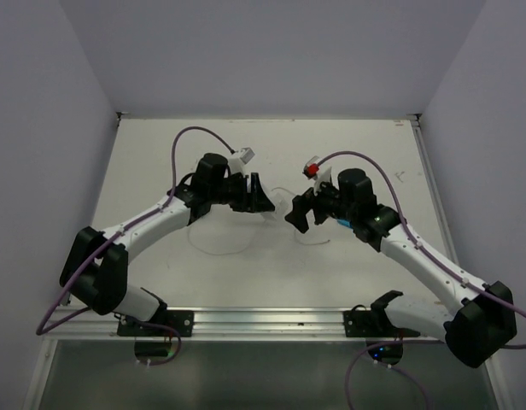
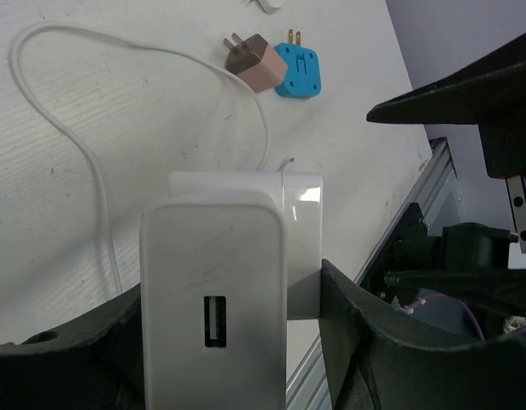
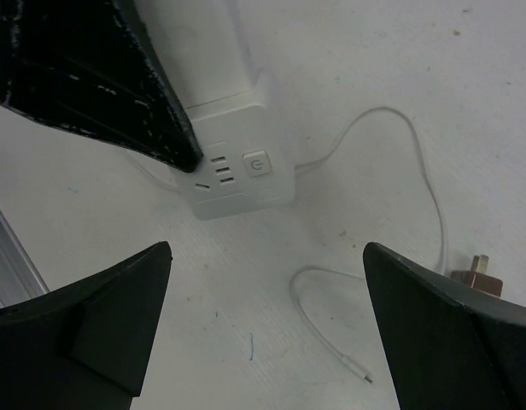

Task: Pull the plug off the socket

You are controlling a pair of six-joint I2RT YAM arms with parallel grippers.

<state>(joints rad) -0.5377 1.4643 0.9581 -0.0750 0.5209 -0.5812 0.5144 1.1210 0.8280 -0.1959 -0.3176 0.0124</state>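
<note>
Here, left jaws clench the plug (image 2: 213, 256) (in its socket (image 3: 237, 179)), well off table (image 1: 160, 154) edges; right jaws gape.

I read the plug (image 2: 213, 256) and socket (image 3: 242, 175) as plain white, like the cable (image 2: 265, 137). The left gripper (image 2: 222, 286) is black. Upper centre of the left wrist view: 1 copper-brown adapter (image 2: 250, 60), 1 bright blue adapter (image 2: 299, 71).

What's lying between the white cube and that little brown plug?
A thin white cable curves between the white socket cube and the brown plug; nothing else lies there. The left wrist view shows it.
</note>
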